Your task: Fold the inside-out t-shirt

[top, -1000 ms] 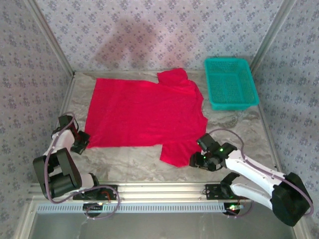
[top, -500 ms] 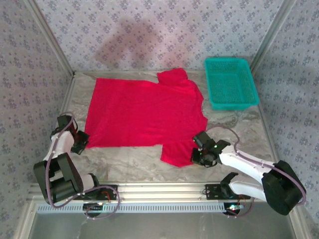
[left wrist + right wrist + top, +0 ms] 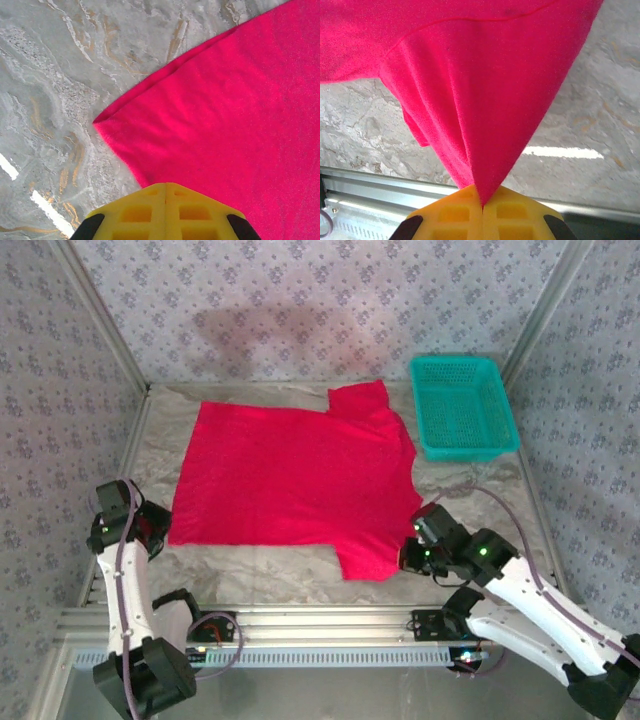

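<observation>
Pinching the red t-shirt [image 3: 290, 475] by its near sleeve, right claw [image 3: 482, 201] tents it off the counter [image 3: 270, 565] for folding; left claw [image 3: 165, 189] clenched at hem, grip unclear.

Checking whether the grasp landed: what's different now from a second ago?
The right hand closed on the t-shirt's near sleeve and lifted it. The whole shirt slid slightly rightward. The left arm changed posture, while the left hand stayed shut by the hem corner. The basket did not move.
</observation>
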`<action>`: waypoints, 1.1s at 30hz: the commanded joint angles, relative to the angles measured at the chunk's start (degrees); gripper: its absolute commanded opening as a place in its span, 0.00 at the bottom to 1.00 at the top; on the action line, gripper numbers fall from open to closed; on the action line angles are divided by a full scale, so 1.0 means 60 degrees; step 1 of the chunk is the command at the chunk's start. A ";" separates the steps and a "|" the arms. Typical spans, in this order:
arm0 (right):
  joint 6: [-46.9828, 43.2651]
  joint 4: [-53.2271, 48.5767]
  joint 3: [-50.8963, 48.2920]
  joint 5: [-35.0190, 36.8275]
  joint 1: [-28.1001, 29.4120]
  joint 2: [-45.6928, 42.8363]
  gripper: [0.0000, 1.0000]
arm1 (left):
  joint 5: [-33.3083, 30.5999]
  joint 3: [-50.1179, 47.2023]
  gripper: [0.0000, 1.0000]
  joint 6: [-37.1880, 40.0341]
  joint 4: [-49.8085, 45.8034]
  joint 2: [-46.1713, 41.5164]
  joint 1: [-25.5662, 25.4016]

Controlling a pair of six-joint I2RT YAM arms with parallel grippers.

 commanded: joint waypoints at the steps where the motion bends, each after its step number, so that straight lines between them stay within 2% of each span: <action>1: 0.0188 -0.1048 0.0257 0.0290 0.0049 0.0127 0.00 | 0.0469 -0.0147 0.04 -0.0023 -0.0110 0.0216 0.0048; 2: 0.0148 -0.0888 0.0257 0.0301 0.0047 0.0235 0.01 | 0.0612 -0.0297 0.19 -0.0033 0.0124 0.0443 0.0046; 3: 0.0144 -0.0703 0.0243 0.0307 0.0032 0.0337 0.01 | 0.0744 -0.0419 0.27 -0.0015 0.0339 0.0694 0.0047; 8: -0.0072 0.0019 0.0213 0.0139 0.0010 0.0886 0.01 | 0.0222 -0.0229 0.45 0.0287 0.0334 0.2330 0.0048; 18: -0.0950 0.0713 -0.0024 -0.0513 -0.0916 0.1353 0.02 | -0.0852 -0.0397 0.52 0.0082 0.0526 0.3577 0.0033; 23: -0.1495 0.0939 -0.0148 -0.1131 -0.1690 0.1515 0.01 | -0.0727 -0.0700 0.46 -0.0119 0.1450 0.4358 0.0019; 25: -0.1664 0.0912 -0.0142 -0.1297 -0.1897 0.1520 0.01 | -0.0547 -0.0809 0.36 -0.0215 0.2010 0.4641 0.0005; 30: -0.1927 0.0760 -0.0037 -0.1480 -0.2251 0.1506 0.01 | -0.0518 -0.0649 0.02 -0.0161 0.2133 0.5057 -0.0030; 33: -0.1935 0.0742 -0.0007 -0.1529 -0.2326 0.1492 0.00 | -0.0540 -0.0444 0.00 -0.0096 0.1710 0.4841 -0.0028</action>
